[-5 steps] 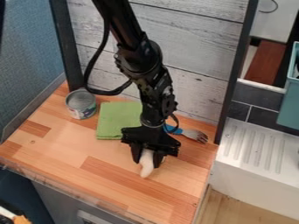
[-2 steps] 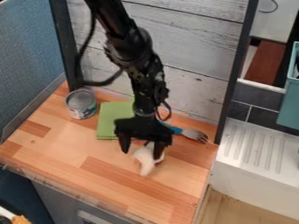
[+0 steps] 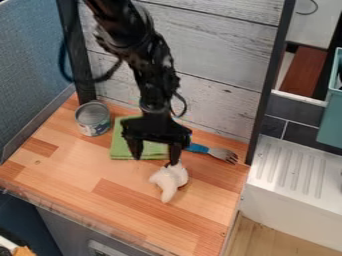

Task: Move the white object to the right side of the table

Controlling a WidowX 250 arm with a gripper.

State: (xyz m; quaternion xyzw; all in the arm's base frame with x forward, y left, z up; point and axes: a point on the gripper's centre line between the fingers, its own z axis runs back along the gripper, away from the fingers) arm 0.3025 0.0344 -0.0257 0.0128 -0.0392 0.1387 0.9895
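No legible text, a can [image 3: 92, 118] with a label [image 3: 97, 128], its print too small to read

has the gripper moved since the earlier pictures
Yes. Against the green cloth, the gripper has shifted up and left in the view, from around the white object to partly in front of the cloth.

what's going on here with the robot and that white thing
A black robot arm has its pincer open beside the white object, not gripping it. The object lies on the wooden table, somewhat right of the middle in this view. A green cloth and a can sit farther back.
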